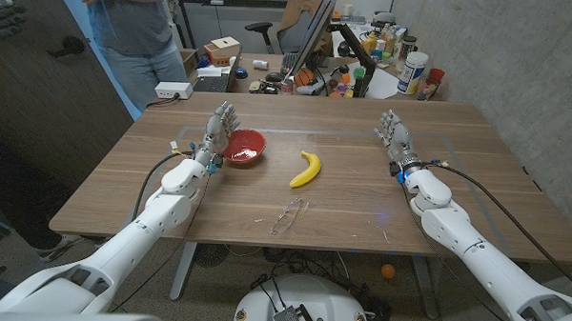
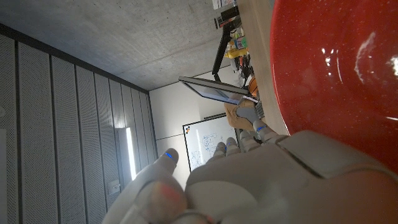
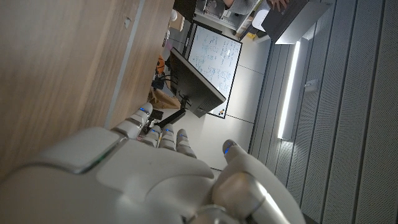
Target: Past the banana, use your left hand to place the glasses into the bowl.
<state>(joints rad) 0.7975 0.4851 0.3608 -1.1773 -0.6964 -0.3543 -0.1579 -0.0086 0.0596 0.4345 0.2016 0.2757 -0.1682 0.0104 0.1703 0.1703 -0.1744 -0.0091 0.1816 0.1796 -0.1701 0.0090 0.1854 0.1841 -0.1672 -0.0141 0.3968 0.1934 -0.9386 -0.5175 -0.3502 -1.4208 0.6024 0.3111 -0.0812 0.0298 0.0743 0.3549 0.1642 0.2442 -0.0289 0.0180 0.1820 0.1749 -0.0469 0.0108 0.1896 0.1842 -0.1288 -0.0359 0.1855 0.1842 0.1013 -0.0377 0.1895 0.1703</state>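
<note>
My left robot hand (image 1: 217, 131) stands on edge with fingers spread wide, holding nothing, just beside the red bowl (image 1: 245, 147) at its left rim. Right of the bowl I see the banana (image 1: 308, 169) mid-desk, and the clear glasses (image 1: 289, 217) lie nearer me, below the banana, well apart from the bowl. At the far right, my right robot hand (image 1: 395, 138) stands fingers apart, empty, above the wooden desk (image 1: 476, 177).
</note>
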